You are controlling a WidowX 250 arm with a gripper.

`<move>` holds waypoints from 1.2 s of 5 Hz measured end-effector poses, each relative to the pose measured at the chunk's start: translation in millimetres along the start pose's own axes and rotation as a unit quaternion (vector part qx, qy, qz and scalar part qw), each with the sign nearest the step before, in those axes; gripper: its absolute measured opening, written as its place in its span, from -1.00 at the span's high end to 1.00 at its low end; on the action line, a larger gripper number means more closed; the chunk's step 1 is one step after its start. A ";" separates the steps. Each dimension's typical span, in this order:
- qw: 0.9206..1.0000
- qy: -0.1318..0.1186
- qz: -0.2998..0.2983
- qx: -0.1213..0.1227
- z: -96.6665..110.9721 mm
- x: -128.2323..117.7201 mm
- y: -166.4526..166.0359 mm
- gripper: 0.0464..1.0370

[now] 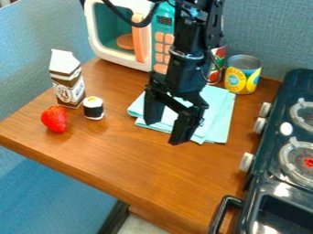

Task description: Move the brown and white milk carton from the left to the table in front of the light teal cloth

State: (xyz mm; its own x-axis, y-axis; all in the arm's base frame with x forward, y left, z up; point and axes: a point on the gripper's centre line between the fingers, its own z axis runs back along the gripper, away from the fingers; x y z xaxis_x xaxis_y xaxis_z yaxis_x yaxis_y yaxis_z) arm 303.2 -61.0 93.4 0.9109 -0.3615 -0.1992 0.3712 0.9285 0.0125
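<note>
The black gripper (166, 132) hangs over the middle of the wooden table, above the front part of a folded light-blue cloth (215, 112). Its two fingers stand apart, with nothing between them. Left of it, a small sushi roll (94, 109) with a black band stands upright. A red strawberry (55, 119) lies farther left, near the table's left edge. Behind these two, a brown and white milk carton (67, 81) stands upright.
A toy microwave (125, 34) stands at the back behind the arm. A yellow can (243, 75) and a red can (217, 64) are at the back right. The dark stove (269, 169) with knobs borders the wooden table (131, 160) on the right.
</note>
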 end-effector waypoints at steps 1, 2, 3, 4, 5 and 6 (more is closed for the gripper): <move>1.000 0.020 -0.001 -0.003 -11.6 -0.7 -0.6 -0.93; 1.000 0.015 0.017 0.001 -8.1 -1.9 20.0 -0.93; 0.999 0.000 0.045 0.010 8.3 0.7 44.5 -0.93; 0.997 -0.017 0.059 0.036 19.5 -3.2 56.3 -0.93; 0.993 -0.045 0.108 0.023 22.0 -20.1 86.8 -0.93; 0.985 -0.067 0.158 0.024 28.8 -39.1 117.4 -0.93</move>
State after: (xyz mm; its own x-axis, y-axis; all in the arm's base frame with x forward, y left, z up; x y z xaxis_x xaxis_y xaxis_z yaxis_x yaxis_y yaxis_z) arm 316.4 59.7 130.8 0.9968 -0.0653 -0.0471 0.0698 0.9925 0.1000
